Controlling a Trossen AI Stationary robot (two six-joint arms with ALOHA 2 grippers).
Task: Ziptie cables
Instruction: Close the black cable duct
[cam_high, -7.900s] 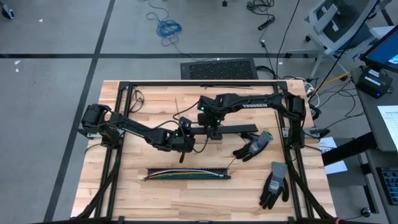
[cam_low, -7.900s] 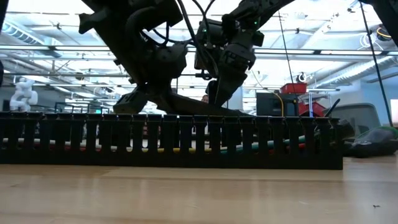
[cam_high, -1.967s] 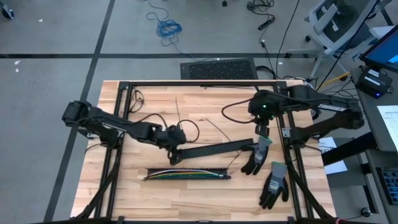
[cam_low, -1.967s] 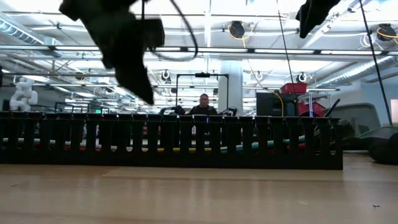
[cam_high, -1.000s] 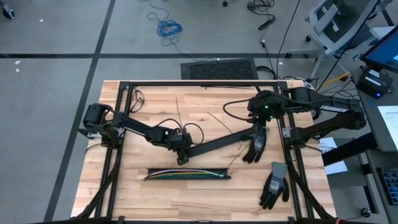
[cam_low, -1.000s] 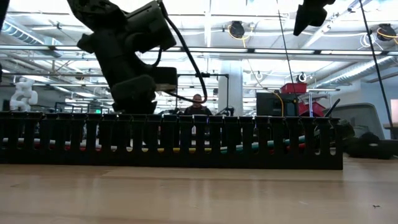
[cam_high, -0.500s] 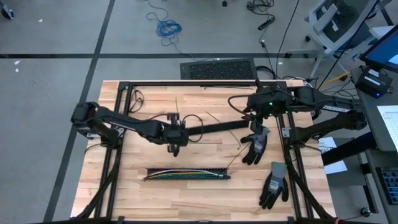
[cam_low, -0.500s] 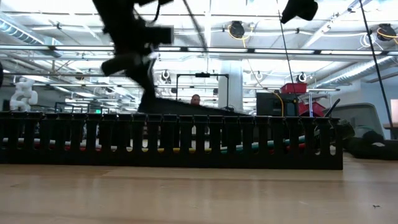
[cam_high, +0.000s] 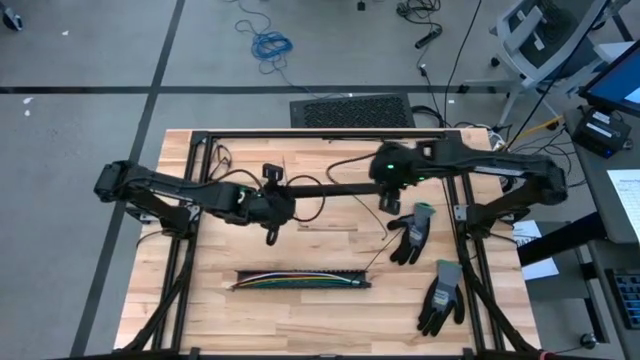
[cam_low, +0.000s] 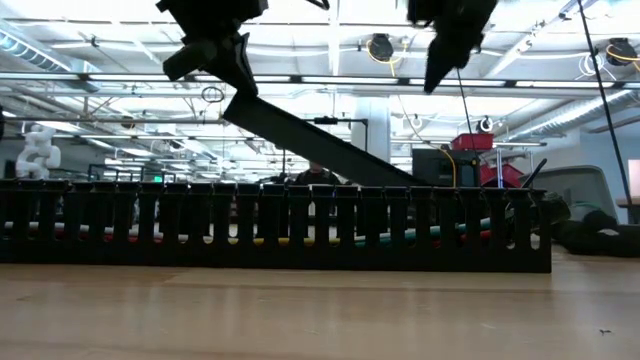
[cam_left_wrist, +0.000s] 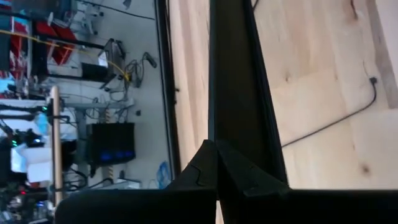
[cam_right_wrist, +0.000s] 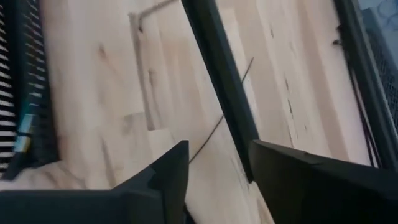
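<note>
Cables in slotted duct near table's front edge; left gripper clamped on black cover strip mid-table, well behind; right gripper fingers apart beside strip.

Two dark jointed arms are seen, looped with black cables; a green light is lit on the right arm.

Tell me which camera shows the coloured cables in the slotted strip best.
The high view: the cables lie full length inside the black slotted strip. The low view shows only colour bits between slots; the right wrist view catches one end; the left wrist view shows none.
</note>
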